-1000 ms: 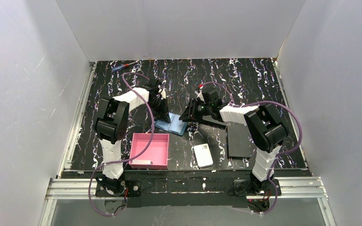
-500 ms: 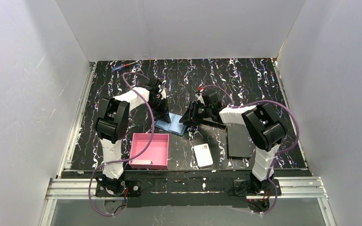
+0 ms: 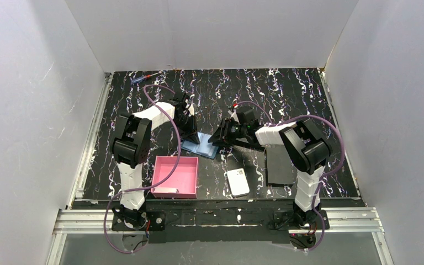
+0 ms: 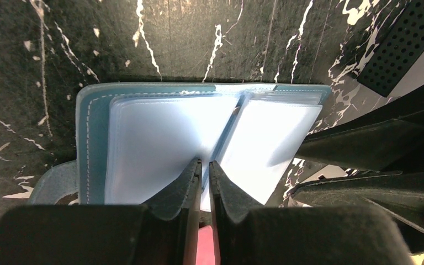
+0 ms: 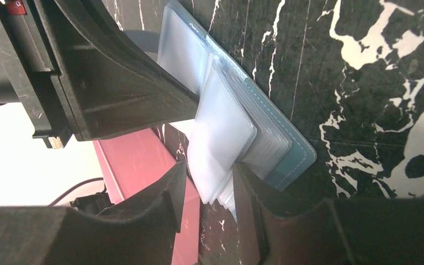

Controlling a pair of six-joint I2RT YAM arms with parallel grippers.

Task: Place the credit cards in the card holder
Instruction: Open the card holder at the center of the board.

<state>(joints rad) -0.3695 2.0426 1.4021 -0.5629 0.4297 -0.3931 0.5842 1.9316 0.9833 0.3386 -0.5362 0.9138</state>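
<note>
- As the card holder is spread open on the dark marbled table between the two grippers, its long axis is seen to run from left to right, slightly slanted, with the fold at the middle.
- The holder is found just beyond the far right corner of the pink tray, with its clear sleeves turned upward.
- The left gripper is set at the fold, on one long edge. Its jaws are all but closed, with only a slit left between them. Whether a sleeve is nipped in that slit cannot be told.
- The right gripper is placed at the holder's right end, so the holder lies to its left. Its jaws are parted, and the free corner of the right-hand stack of sleeves is straddled by them without being visibly clamped.
- No card is seen in either gripper. The credit cards cannot be made out with certainty. A pale strip at the near edge of the tray may be them, but it is too small to tell.
- The right arm is judged the nearer to that free edge, and the coming move is judged to turn on it. A sleeve would have to be parted at the right-hand end while the middle is pinned by the left.
</note>
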